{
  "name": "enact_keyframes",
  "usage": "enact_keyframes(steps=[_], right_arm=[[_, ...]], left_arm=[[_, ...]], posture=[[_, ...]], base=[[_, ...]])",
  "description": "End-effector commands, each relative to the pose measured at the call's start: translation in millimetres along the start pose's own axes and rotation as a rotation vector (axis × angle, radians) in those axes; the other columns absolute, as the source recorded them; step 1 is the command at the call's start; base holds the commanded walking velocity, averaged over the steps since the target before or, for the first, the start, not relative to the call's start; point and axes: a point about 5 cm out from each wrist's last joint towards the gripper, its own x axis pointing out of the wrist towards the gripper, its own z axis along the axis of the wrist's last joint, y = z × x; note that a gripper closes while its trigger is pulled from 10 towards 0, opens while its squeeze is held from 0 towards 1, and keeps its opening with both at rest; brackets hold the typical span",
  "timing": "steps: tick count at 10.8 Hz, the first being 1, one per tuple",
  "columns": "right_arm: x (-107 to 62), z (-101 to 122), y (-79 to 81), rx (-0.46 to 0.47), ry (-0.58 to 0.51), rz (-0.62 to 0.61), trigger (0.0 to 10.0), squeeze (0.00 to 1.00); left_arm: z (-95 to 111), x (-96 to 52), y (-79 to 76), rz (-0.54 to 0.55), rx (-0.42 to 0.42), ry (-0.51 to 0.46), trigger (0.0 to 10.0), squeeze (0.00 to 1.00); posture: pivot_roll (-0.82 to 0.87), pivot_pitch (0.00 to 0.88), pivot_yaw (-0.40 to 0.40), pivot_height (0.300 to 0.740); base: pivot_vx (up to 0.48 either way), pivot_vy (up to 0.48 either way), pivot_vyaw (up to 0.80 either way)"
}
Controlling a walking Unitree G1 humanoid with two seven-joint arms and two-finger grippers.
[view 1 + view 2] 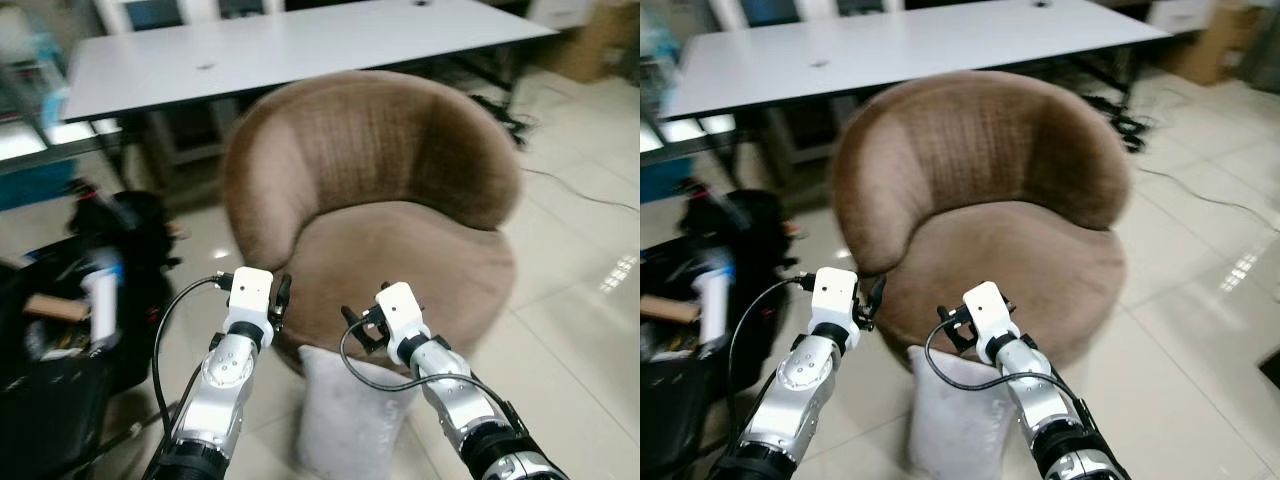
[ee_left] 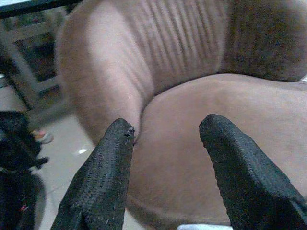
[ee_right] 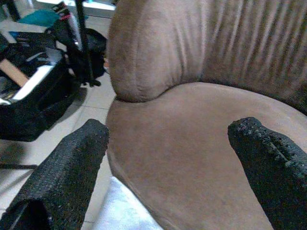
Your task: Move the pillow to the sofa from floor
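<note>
While both arms reach forward at lower centre of the frame, the left gripper [image 2: 165,143] has its black fingers spread, and the right gripper [image 3: 168,143] is spread wider — neither holds anything. Just below them stands the pale grey fabric pillow [image 1: 350,415], on the tiled floor [image 1: 570,340] against the front of the round brown velvet sofa chair [image 1: 400,260]. It looks light, soft and squashy — pinching an upper corner or squeezing both sides should lift it. Upper frame: a long white table [image 1: 300,45].
</note>
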Motion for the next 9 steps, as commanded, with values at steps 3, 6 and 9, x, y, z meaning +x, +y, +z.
enact_keyframes(steps=[3, 6, 9], right_arm=[[0.3, 3.7, -2.4, -0.009, -0.017, 0.000, 10.0, 0.00], [0.0, 5.0, -1.5, -0.010, -0.024, 0.001, 10.0, 0.00], [-0.3, 6.8, -0.4, -0.013, -0.036, 0.011, 10.0, 0.00]], left_arm=[[0.0, -0.1, -1.1, -0.016, -0.021, -0.001, 10.0, 0.00], [-2.8, -0.8, 1.2, -0.003, -0.015, 0.013, 10.0, 0.00], [-4.0, -1.5, 1.1, 0.001, -0.010, 0.018, 10.0, 0.00]], posture=[[-0.11, 0.000, 0.057, 0.727], [-0.11, 0.000, 0.058, 0.727], [-0.11, 0.000, 0.057, 0.727]], base=[[0.406, 0.247, 0.00], [0.300, 0.000, 0.00], [0.000, 0.000, 0.00]])
